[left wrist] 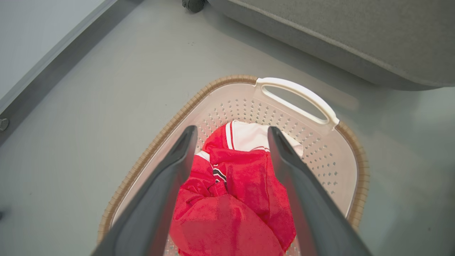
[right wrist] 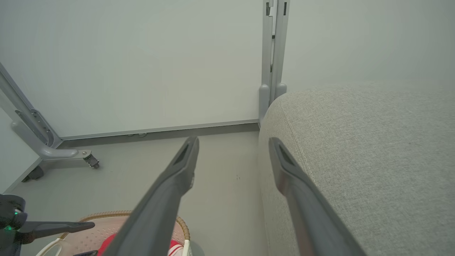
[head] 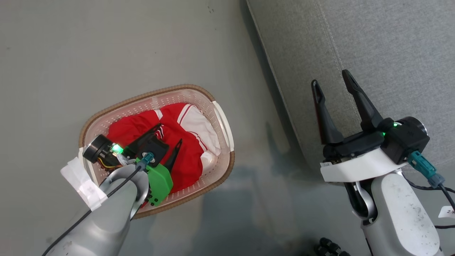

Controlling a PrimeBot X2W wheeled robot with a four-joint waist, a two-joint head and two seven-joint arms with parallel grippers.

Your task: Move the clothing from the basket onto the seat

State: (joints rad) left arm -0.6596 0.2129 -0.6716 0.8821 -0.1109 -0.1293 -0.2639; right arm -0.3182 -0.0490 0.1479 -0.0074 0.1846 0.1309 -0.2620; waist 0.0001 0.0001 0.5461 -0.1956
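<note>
The left gripper [left wrist: 231, 131] is hovering over the basket [left wrist: 213, 85] with its jaws standing wide and nothing between them. The clothing [left wrist: 231, 199], a crumpled red heap with white trim, is lying directly below and ahead of those jaws, inside the basket and not yet lifted. The heap's long axis is running away from the wrist, along the gap between the two fingers, so the fingers are straddling it across its narrow width; a straight drop followed by a close looks likely to gather the raised red folds near the middle. The right gripper [head: 330, 79] is also holding its jaws wide and empty, well apart from the basket, pointing along the edge of the seat [head: 373, 46]. The seat is lying off beyond the basket's far handle from the left jaws. The left arm is plainly the nearer one for the pickup.
</note>
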